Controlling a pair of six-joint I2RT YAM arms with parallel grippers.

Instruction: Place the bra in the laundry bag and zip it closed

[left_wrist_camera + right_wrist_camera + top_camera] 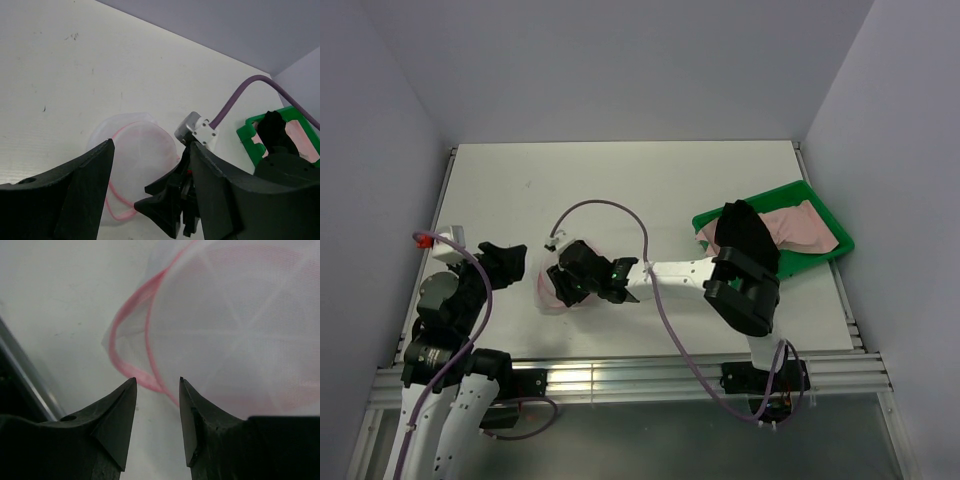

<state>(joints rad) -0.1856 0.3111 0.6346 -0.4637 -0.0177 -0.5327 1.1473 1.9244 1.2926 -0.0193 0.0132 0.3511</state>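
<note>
The laundry bag (pixel 548 292) is a round white mesh pouch with a pink zipper rim, lying flat on the table left of centre. It also shows in the left wrist view (pixel 137 150) and the right wrist view (pixel 235 325). My right gripper (pixel 567 284) is open and hovers right over the bag, its tips (pixel 157 382) either side of the pink rim (pixel 145 377). My left gripper (pixel 514 264) is open and empty just left of the bag, jaws wide (pixel 150 150). The black bra (pixel 802 226) lies in the green tray (pixel 788 192); it also shows in the left wrist view (pixel 300 137).
The right arm's elbow (pixel 745 240) partly covers the tray's left side. A purple cable (pixel 610 210) loops over the table behind the bag. Grey walls enclose the table on three sides. A metal rail (pixel 620 375) runs along the near edge.
</note>
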